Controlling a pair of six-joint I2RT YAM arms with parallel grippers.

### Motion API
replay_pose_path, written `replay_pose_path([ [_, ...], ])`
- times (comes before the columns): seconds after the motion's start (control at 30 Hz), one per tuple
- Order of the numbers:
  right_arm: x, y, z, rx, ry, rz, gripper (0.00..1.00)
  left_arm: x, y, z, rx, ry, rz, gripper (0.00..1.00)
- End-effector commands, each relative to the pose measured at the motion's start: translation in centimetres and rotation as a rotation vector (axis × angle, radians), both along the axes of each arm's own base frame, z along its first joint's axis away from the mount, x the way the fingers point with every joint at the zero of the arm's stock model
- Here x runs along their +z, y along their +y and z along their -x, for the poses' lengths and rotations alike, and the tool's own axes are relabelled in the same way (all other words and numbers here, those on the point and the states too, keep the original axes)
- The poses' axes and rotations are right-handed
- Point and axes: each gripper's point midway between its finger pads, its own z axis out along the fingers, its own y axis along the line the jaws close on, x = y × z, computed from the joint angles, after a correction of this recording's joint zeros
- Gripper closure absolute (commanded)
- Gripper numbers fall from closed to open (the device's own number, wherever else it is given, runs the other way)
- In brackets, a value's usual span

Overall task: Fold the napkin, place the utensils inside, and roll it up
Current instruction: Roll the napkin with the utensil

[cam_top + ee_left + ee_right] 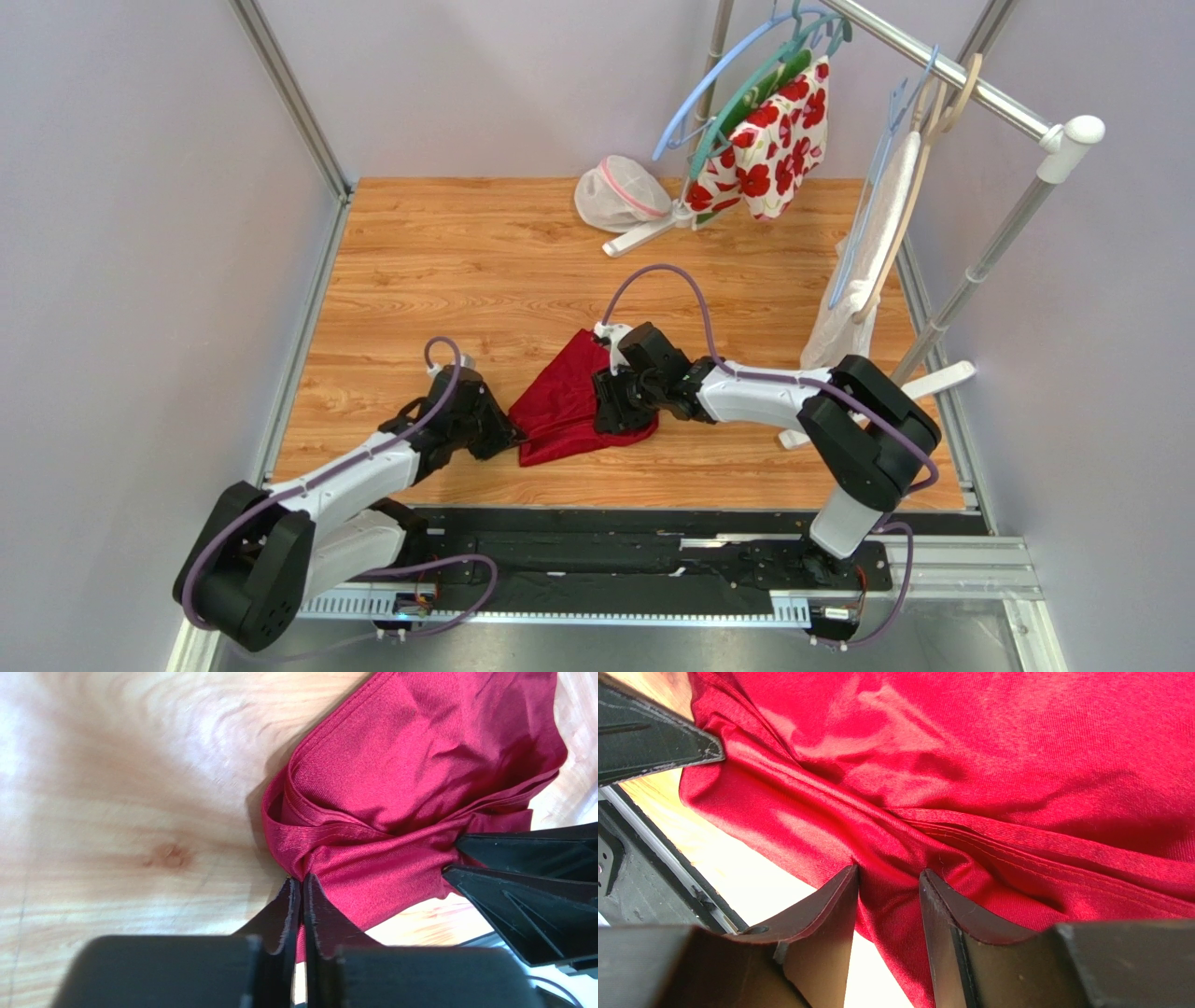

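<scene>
Lying crumpled on the bench (pixel 463 266) near its front edge, the napkin (pixel 568 406) had both arms at it: left arm's jaws together on a hem corner, right arm's jaws opening round a bunched fold, probably to spread it flat for folding.

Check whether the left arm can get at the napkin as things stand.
Probably yes: the left gripper pinches a bunched edge of the napkin, and the right gripper, opening round a fold beside it, leaves that spot free.
</scene>
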Motion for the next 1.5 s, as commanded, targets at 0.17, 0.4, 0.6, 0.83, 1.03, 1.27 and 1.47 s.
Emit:
replay_pose_path([
  [0.17, 0.5, -1.2, 0.8, 0.1, 0.003, 0.078, 0.46, 0.2, -0.4, -1.5, -0.228, 0.036, -0.167, 1.0],
  [0.4, 8.0, -1.4, -0.3, 0.216, -0.264, 0.02, 0.37, 0.4, -0.9, -3.5, -0.339, 0.08, -0.198, 1.0],
  [0.6, 7.8, -2.5, 3.4, 0.351, -0.352, 0.067, 0.36, 0.0, -0.9, -5.0, -0.413, 0.118, -0.208, 1.0],
  [0.83, 5.9, -2.6, 4.6, 0.388, -0.474, 0.183, 0.35, -0.1, -0.7, -5.7, -0.48, 0.151, -0.203, 1.0],
  [1.03, 4.0, -2.7, 3.8, 0.406, -0.554, 0.358, 0.34, -0.2, -0.8, -5.8, -0.492, 0.161, -0.191, 1.0],
  [1.27, 2.8, -3.0, 2.6, 0.404, -0.615, 0.474, 0.35, -0.2, -0.8, -5.8, -0.497, 0.163, -0.191, 1.0],
  [1.47, 1.9, -3.7, 2.0, 0.413, -0.629, 0.544, 0.36, -0.2, -0.9, -5.8, -0.504, 0.164, -0.182, 1.0],
])
